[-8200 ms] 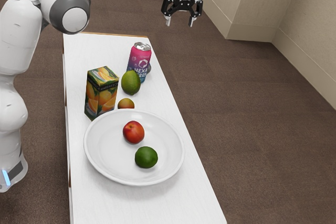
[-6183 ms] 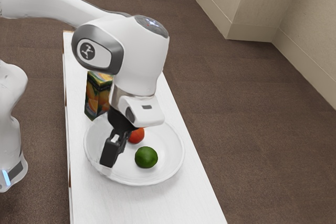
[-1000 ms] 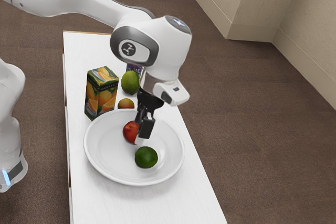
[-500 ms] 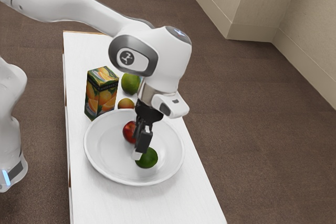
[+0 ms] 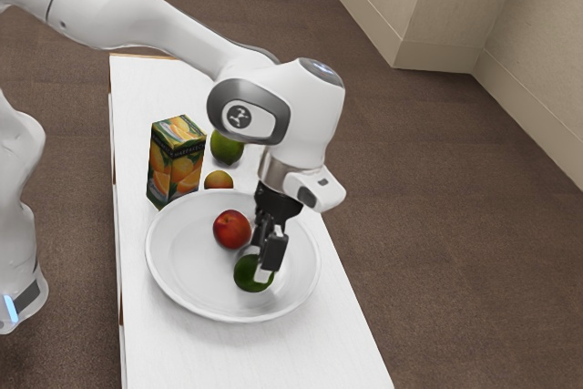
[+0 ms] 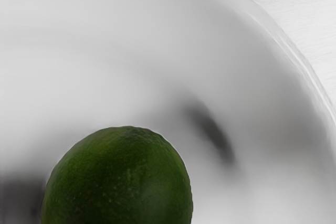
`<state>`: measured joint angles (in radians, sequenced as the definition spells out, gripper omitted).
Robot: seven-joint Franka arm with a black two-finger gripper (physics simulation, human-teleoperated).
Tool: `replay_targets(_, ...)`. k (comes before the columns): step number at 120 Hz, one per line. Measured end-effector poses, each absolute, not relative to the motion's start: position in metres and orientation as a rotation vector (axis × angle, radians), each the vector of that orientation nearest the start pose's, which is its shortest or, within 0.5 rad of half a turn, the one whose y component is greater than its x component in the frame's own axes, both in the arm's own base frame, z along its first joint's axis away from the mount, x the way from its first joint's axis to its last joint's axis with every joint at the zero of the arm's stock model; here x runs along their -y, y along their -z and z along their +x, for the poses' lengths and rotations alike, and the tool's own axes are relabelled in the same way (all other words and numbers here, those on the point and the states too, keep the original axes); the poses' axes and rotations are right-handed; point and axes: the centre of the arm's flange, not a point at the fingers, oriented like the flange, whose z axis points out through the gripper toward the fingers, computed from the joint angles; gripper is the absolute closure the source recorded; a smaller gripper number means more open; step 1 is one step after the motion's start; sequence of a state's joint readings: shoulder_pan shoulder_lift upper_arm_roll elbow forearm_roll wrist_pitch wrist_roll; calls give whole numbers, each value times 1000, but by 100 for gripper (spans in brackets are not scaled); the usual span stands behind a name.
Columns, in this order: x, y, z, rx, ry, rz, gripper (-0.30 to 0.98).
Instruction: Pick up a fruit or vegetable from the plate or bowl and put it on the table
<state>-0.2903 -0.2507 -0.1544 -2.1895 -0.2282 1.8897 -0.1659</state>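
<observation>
The gripper (image 5: 263,271) has just shifted towards the exterior view's right, and is now at the lime (image 5: 246,275), which lies in the near part of the plate (image 5: 151,257); that suggests a grasp being lined up, the carry to the table (image 5: 346,353) still undone; whether the pincer is wide, narrow or holding cannot be told; the red fruit (image 5: 231,230), farther and left in the exterior view, could be nudged; the raised rim needs clearing; a juice carton (image 5: 175,166) stands beyond, far left.
</observation>
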Motion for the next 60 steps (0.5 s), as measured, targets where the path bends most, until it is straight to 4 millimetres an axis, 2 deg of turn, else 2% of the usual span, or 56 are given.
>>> replay_targets(13, 220, -485, 421, -317, -155, -3271, 0)
replay_targets(60, 219, -459, 432, -300, -211, -3257, 0)
